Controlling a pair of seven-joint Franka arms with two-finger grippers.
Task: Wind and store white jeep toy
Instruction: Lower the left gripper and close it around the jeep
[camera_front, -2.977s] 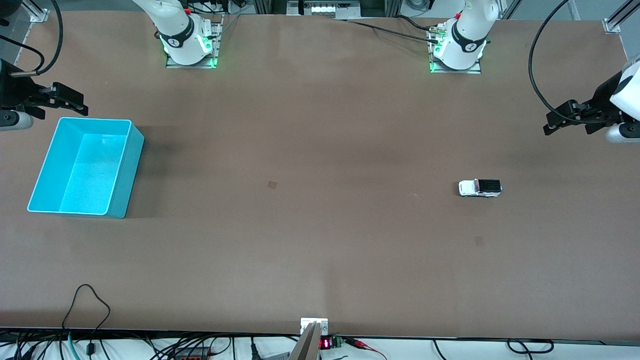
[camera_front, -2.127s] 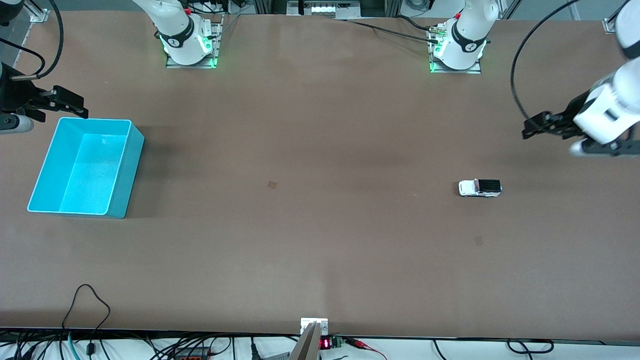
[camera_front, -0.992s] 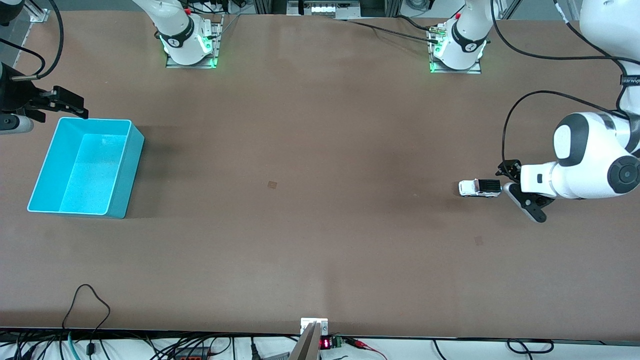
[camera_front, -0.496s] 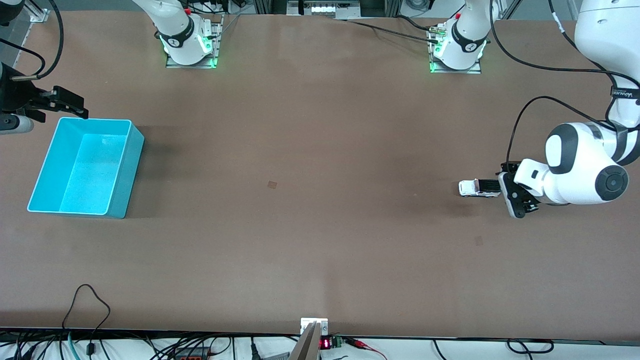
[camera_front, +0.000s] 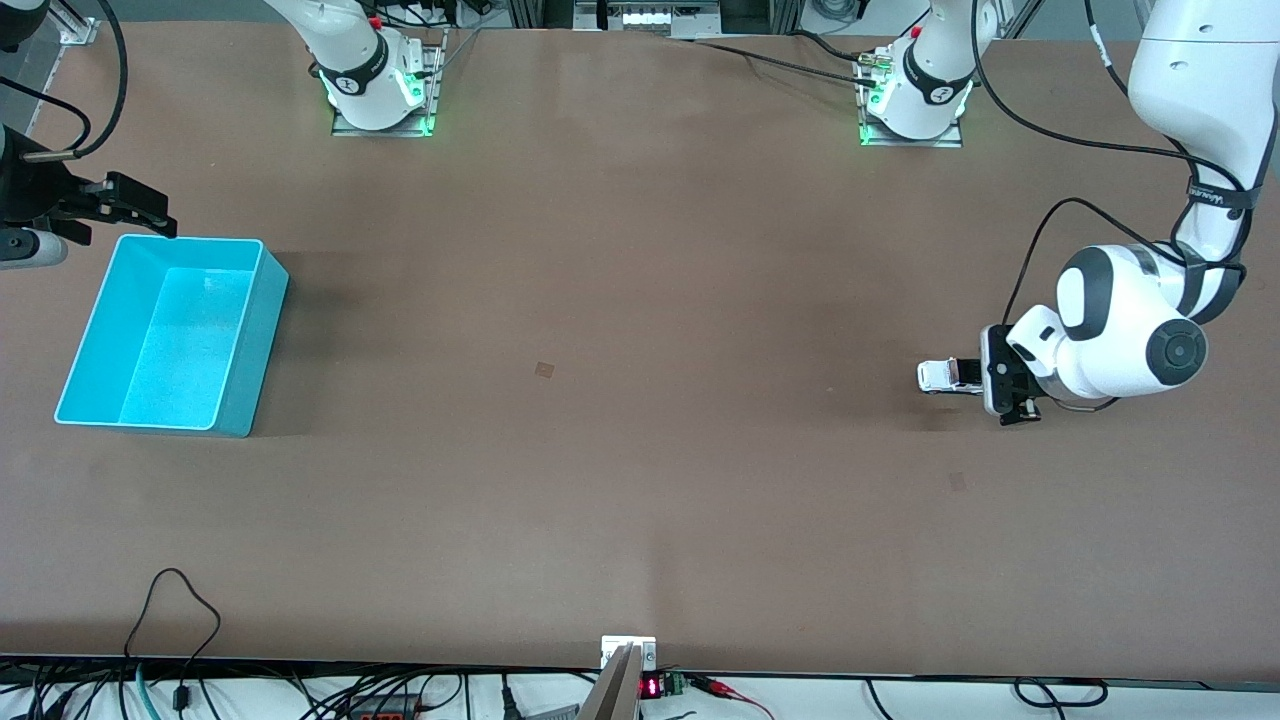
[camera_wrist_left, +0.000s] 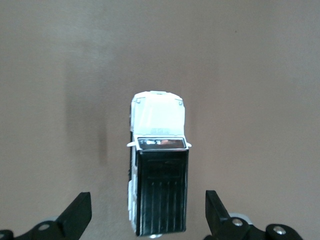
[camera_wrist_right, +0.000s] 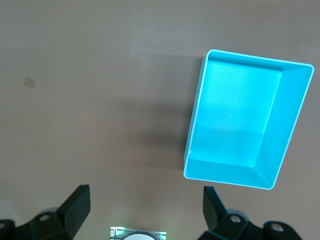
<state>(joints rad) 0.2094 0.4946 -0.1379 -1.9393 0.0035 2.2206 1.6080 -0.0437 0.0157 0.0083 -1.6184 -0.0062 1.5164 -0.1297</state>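
The white jeep toy (camera_front: 942, 376) stands on the brown table toward the left arm's end, its white hood pointing toward the right arm's end. My left gripper (camera_front: 1003, 386) hangs low over its black rear. In the left wrist view the jeep (camera_wrist_left: 159, 165) lies lengthwise between the two fingers (camera_wrist_left: 76, 216). The left gripper (camera_wrist_left: 148, 216) is open and there is a gap on each side of the car. My right gripper (camera_front: 138, 208) waits open and empty over the table by the cyan bin's (camera_front: 170, 330) corner farthest from the front camera. The right wrist view shows that gripper (camera_wrist_right: 145, 207) and the empty bin (camera_wrist_right: 245, 120).
The two arm bases (camera_front: 380, 95) (camera_front: 915, 105) stand along the table edge farthest from the front camera. Cables and a small display (camera_front: 650, 687) run along the nearest edge. A small tape patch (camera_front: 544, 369) marks the table's middle.
The left arm has swung down from the table's end to the jeep, and its gripper now covers the car's black rear. The jeep, the bin and the right arm have not moved.
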